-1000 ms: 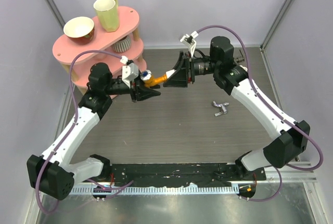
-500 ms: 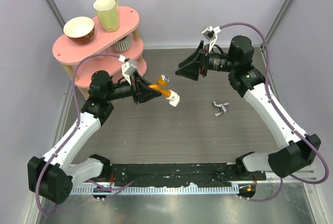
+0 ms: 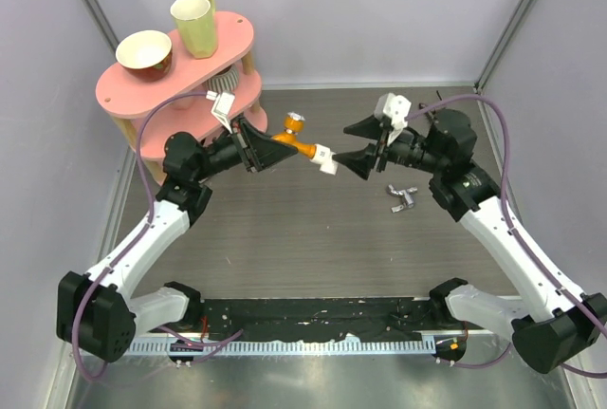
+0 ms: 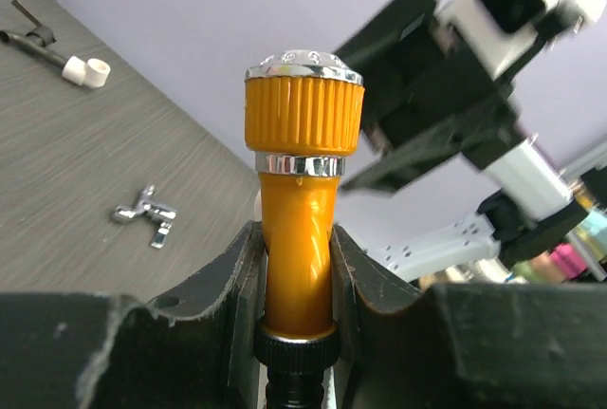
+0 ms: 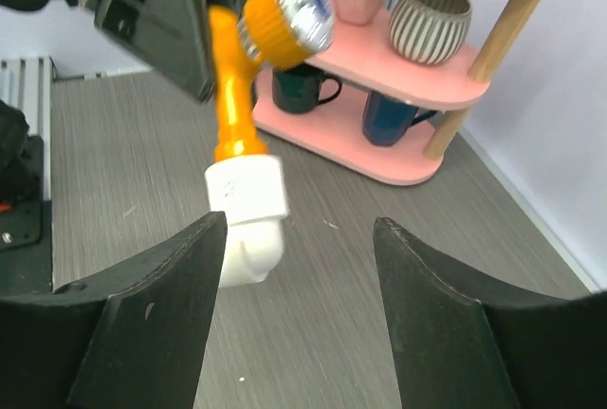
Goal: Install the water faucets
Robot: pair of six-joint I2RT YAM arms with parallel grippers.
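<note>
My left gripper [image 3: 273, 151] is shut on the orange body of the water faucet [image 3: 302, 145], held in the air above the table. Its silvery knob [image 3: 293, 121] points away from me, and the white pipe fitting [image 3: 326, 158] sits on its right end. In the left wrist view the fingers [image 4: 232, 281] clamp the orange stem [image 4: 296, 238] just above a black collar. My right gripper [image 3: 358, 146] stands open, facing the fitting from the right and apart from it. In the right wrist view the fitting [image 5: 245, 208] hangs near the left fingertip of the right gripper [image 5: 299, 267].
A small silver tap piece [image 3: 401, 198] lies on the table under the right arm. A dark tap piece with a white end [image 4: 66, 60] lies farther off. The pink three-level shelf [image 3: 180, 72] at the back left carries a bowl [image 3: 144, 51], a mug [image 3: 194, 25] and cups.
My right gripper let go of the faucet, opened wide, pulled back, then came in lower facing the white fitting. The left arm turned the faucet, still gripped.
</note>
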